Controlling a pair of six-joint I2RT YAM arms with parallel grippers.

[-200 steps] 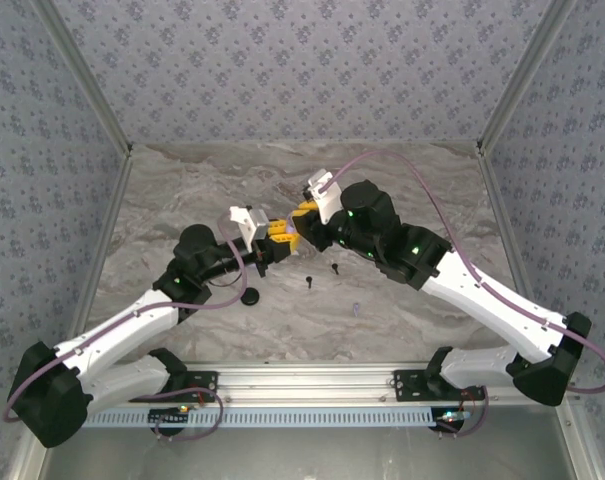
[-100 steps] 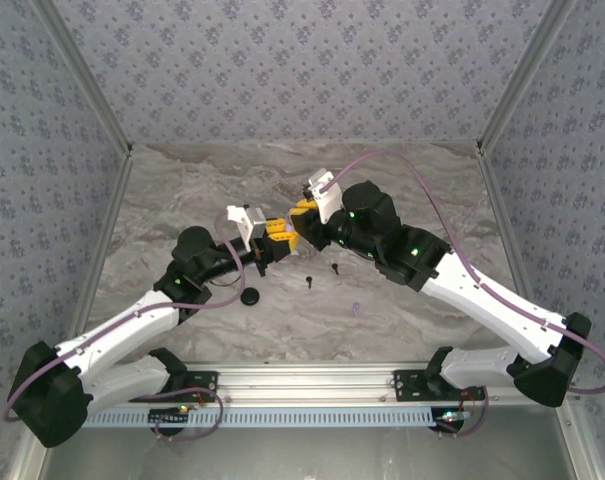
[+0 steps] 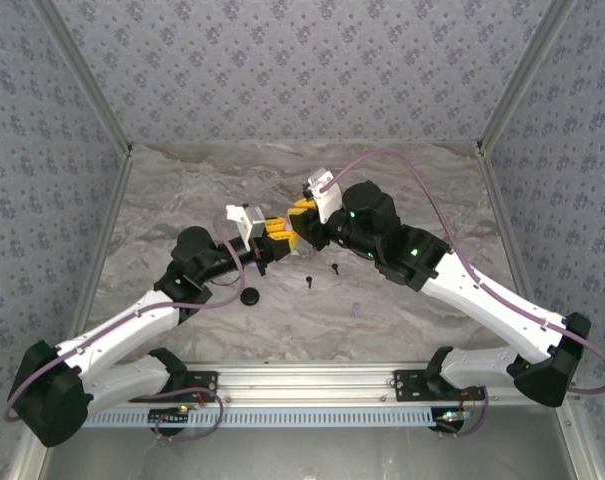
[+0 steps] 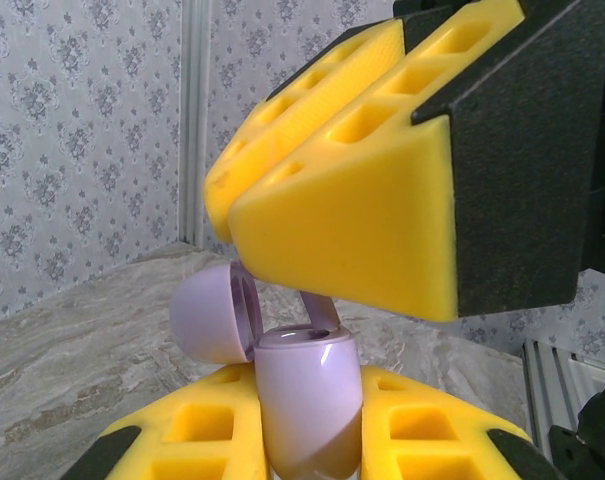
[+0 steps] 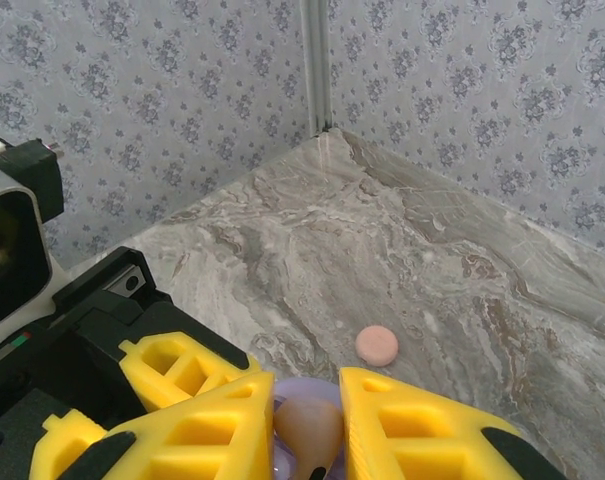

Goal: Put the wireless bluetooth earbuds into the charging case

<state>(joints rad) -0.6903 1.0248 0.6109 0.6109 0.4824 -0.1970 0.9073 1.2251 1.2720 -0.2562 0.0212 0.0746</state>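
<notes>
Over the middle of the counter [image 3: 182,190] I have both arms meeting tip to tip. My left pincer [image 3: 272,240] is clamped on the lavender charging case [image 4: 308,395], whose lid [image 4: 215,318] is swung open to one side. My right pincer [image 3: 300,214] sits directly above the case mouth. Its yellow fingers [image 5: 412,430] are closed on a pale pink earbud [image 5: 307,428], and the left wrist view shows a thin stem reaching down into the open top. Nearer the arm bases, a black earbud [image 3: 308,279] and a second black earbud [image 3: 334,267] lie loose and apart. A lavender earbud [image 3: 355,309] lies further toward my right arm, and a black disc [image 3: 249,296] rests beside my left arm. From the right wrist I also see a pink disc [image 5: 376,345] lying flat on the marble beyond the case.
</notes>
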